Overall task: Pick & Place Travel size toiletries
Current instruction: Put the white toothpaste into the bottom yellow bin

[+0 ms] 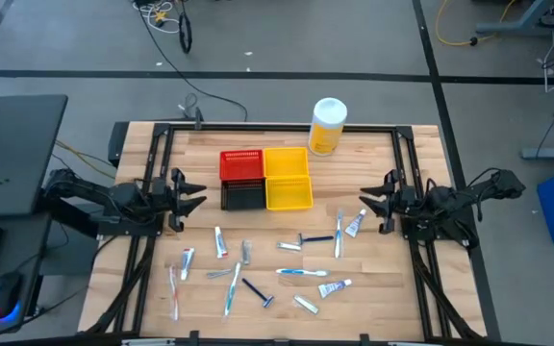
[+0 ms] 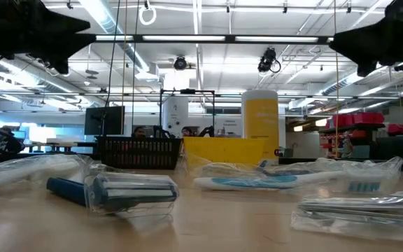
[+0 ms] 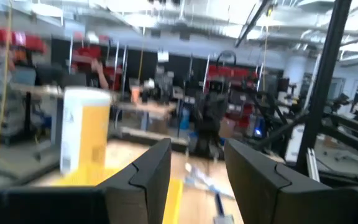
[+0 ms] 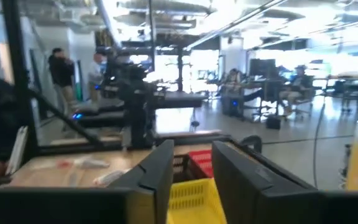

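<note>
- High view: the left gripper [image 1: 196, 195] hangs at the table's left edge and the right gripper [image 1: 366, 198] at its right edge, fingers apart on both, nothing held. The toiletries lie loose on the wooden table [image 1: 373, 288] in front of the bins: wrapped toothbrushes [image 1: 301, 272], small tubes [image 1: 334, 286] and two dark blue razors [image 1: 258, 292]. The red bin [image 1: 241, 164], black bin [image 1: 242, 195] and yellow bins [image 1: 288, 178] appear to hold nothing (the black one's floor is hard to read). A yellow bottle [image 1: 327, 125] stands behind them.
- Low view: a wrapped razor [image 2: 128, 190] lies nearest; both arms hang overhead.
- Left wrist view: fingers [image 3: 145, 177] spread, facing the bottle and the opposite arm.
- Right wrist view: fingers [image 4: 153, 174] spread, facing a yellow bin, which shows nothing inside.
- Judgement: no pick has begun. Best to take an item lying apart from its neighbours, fingers across its slim width, since the wrappers look slippery.
</note>
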Controlling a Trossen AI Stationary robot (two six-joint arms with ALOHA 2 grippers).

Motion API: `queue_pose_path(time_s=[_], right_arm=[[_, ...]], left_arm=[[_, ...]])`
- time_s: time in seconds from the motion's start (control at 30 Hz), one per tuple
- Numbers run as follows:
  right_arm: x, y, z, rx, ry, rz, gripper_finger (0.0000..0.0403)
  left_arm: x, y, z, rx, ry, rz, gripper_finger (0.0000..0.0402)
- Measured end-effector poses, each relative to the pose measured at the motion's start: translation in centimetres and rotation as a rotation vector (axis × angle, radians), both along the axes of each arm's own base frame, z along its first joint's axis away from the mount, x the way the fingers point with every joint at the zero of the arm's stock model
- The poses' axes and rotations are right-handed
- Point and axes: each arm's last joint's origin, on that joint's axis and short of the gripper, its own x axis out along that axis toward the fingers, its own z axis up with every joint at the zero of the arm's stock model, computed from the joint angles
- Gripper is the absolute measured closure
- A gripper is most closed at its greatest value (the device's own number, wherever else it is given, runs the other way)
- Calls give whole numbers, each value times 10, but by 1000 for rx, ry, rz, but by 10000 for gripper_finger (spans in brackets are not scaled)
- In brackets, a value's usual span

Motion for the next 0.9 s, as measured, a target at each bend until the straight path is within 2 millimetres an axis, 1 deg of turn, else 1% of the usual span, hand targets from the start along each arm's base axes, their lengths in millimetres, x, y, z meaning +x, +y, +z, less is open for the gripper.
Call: queue_pose_path(time_s=[0.1, 0.17, 0.27, 0.33, 0.43, 0.57, 0.67, 0.77, 0.9], right_arm=[[4, -2, 7, -49, -31, -8, 240], [8, -2, 16, -101, -10, -9, 224], [17, -1, 35, -137, 68, -6, 210], [25, 1, 47, -141, 168, 0, 206], [36, 3, 64, -98, 347, 19, 204], [43, 9, 78, -15, 670, 132, 207], [49, 12, 75, 72, 888, 158, 210], [56, 14, 59, 101, 1073, 136, 207], [66, 17, 35, 89, 1256, 108, 183]], left_arm=[[2, -1, 6, 32, -8, 8, 242], [5, -2, 11, 38, 16, 9, 242], [12, -3, 25, 45, 43, 10, 242], [18, -5, 34, 66, 92, 15, 242], [27, -8, 44, 92, 179, 4, 242], [36, -12, 54, 80, 223, -29, 236], [41, -13, 58, 83, 237, -26, 226], [45, -13, 54, 77, 275, -7, 209], [52, -15, 46, 54, 328, -3, 192]])
